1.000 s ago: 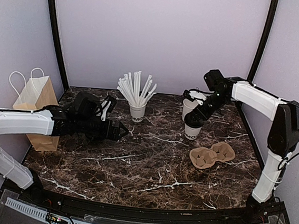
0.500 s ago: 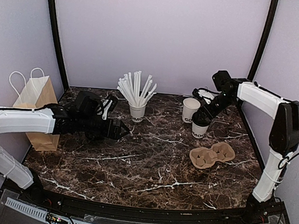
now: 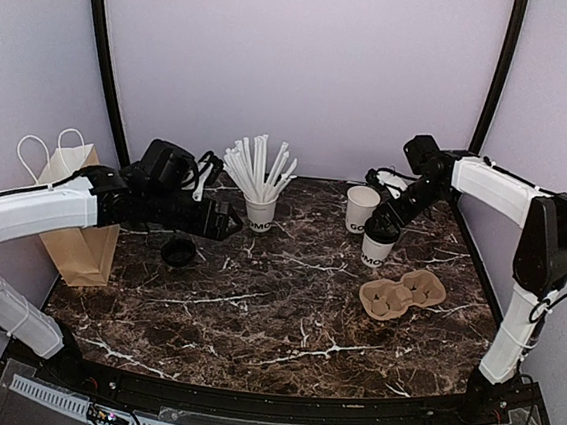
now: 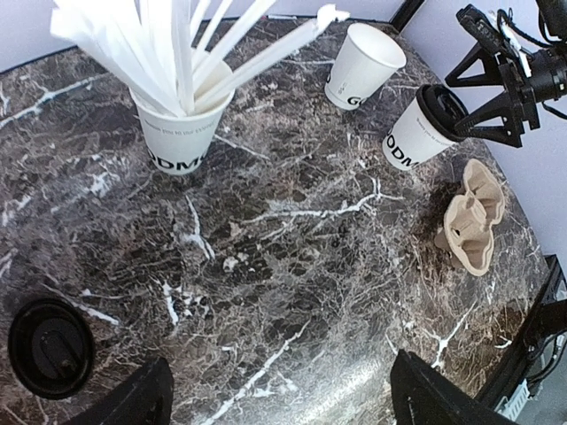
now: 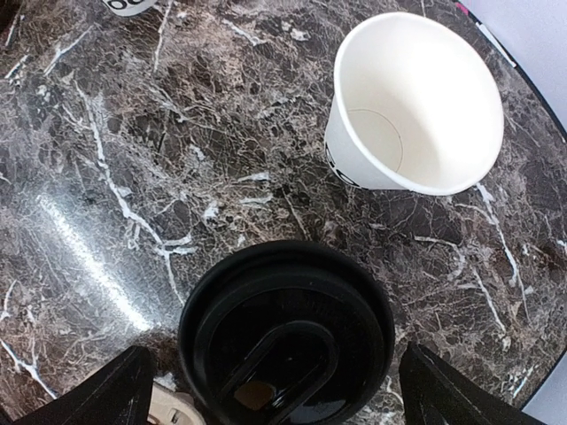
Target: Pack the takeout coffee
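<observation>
though its lid shows, lettering on the takeout coffee (image 4: 423,124) is partial.

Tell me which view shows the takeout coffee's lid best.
The right wrist view: the black lid fills the lower frame from directly above. The left wrist view shows it small, slanted, atop its cup. In the top external view the right end effector partly hides it.

The takeout coffee (image 3: 375,250) was a small white paper cup, tapering toward its base, with dark block lettering low on its side. A round black lid (image 5: 286,328) with a raised oval sip spout sat squarely on its rim, closing it. It stood upright toward the right rear of the dark marbled worktop (image 3: 284,313), just in front of an open white cup (image 3: 361,205), not touching it.
</observation>
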Controlling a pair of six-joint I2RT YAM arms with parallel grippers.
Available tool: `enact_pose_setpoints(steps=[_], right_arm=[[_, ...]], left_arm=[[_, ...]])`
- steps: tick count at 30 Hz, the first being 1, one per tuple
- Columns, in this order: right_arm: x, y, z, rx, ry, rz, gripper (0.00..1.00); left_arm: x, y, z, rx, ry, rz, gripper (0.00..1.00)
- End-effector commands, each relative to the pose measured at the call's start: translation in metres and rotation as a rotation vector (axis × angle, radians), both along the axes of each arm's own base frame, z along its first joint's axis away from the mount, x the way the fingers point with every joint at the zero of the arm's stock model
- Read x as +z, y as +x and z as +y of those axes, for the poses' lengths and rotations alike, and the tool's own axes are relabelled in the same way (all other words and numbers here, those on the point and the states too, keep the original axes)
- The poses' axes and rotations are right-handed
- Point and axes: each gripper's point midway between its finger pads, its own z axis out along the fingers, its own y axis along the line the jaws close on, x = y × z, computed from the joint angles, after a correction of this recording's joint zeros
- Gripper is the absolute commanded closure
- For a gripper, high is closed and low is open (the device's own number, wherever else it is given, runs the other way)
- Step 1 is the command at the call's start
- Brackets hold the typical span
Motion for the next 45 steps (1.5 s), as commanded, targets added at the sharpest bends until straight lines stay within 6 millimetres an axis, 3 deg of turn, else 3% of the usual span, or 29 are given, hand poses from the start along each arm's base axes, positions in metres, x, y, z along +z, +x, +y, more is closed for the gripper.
enact_pose_setpoints(steps=[1, 2, 5, 6, 7, 8, 9, 10, 11, 17, 20, 22, 26, 30, 33, 38, 42, 44, 45], right_arm=[[0.05, -0.008, 0.006, 0.023, 0.084, -0.09, 0.01], [0.058, -0.012, 0.007, 0.039, 0.101, -0.105, 0.01], [0.076, -0.023, 0.015, 0.075, 0.159, -0.14, 0.01], [0.08, -0.027, 0.018, 0.09, 0.184, -0.145, 0.01], [0.083, -0.031, 0.022, 0.107, 0.207, -0.147, 0.01], [0.084, -0.035, 0.025, 0.121, 0.226, -0.145, 0.01], [0.084, -0.038, 0.028, 0.134, 0.232, -0.143, 0.01], [0.082, -0.041, 0.03, 0.146, 0.234, -0.136, 0.01], [0.081, -0.043, 0.032, 0.157, 0.236, -0.133, 0.01], [0.067, -0.055, 0.045, 0.195, 0.188, -0.143, 0.01], [0.065, -0.063, 0.052, 0.223, 0.19, -0.148, 0.01], [0.065, -0.068, 0.056, 0.24, 0.191, -0.153, 0.01], [0.069, -0.074, 0.06, 0.259, 0.21, -0.16, 0.01], [0.07, -0.079, 0.061, 0.273, 0.227, -0.161, 0.01], [0.069, -0.081, 0.06, 0.279, 0.228, -0.164, 0.01], [0.063, -0.085, 0.059, 0.285, 0.229, -0.158, 0.01], [0.058, -0.086, 0.06, 0.29, 0.231, -0.153, 0.01], [0.055, -0.087, 0.06, 0.294, 0.23, -0.146, 0.01], [0.054, -0.087, 0.061, 0.296, 0.229, -0.145, 0.01]], left_arm=[[0.055, -0.004, 0.034, 0.066, 0.1, -0.083, 0.14], [0.057, -0.007, 0.044, 0.083, 0.136, -0.077, 0.16], [0.101, -0.011, 0.064, 0.13, 0.16, -0.141, 0.21], [0.103, -0.015, 0.079, 0.168, 0.214, -0.135, 0.21], [0.124, -0.015, 0.085, 0.195, 0.21, -0.168, 0.22], [0.127, -0.018, 0.101, 0.237, 0.267, -0.164, 0.22], [0.147, -0.017, 0.115, 0.297, 0.281, -0.206, 0.22], [0.147, -0.022, 0.128, 0.325, 0.329, -0.186, 0.22], [0.165, -0.021, 0.143, 0.388, 0.337, -0.218, 0.22], [0.185, -0.036, 0.241, 0.669, 0.417, -0.142, 0.26], [0.194, -0.047, 0.274, 0.773, 0.417, -0.148, 0.28], [0.192, -0.054, 0.309, 0.896, 0.453, -0.116, 0.29], [0.175, -0.061, 0.35, 1.046, 0.565, -0.054, 0.25], [0.142, -0.053, 0.374, 1.094, 0.538, 0.069, 0.21], [0.113, -0.039, 0.383, 1.084, 0.474, 0.157, 0.21], [0.096, -0.026, 0.397, 1.111, 0.438, 0.219, 0.22], [0.087, -0.011, 0.408, 1.114, 0.37, 0.23, 0.33], [0.082, -0.006, 0.41, 1.101, 0.35, 0.244, 0.41], [0.082, -0.005, 0.409, 1.093, 0.346, 0.246, 0.49]])
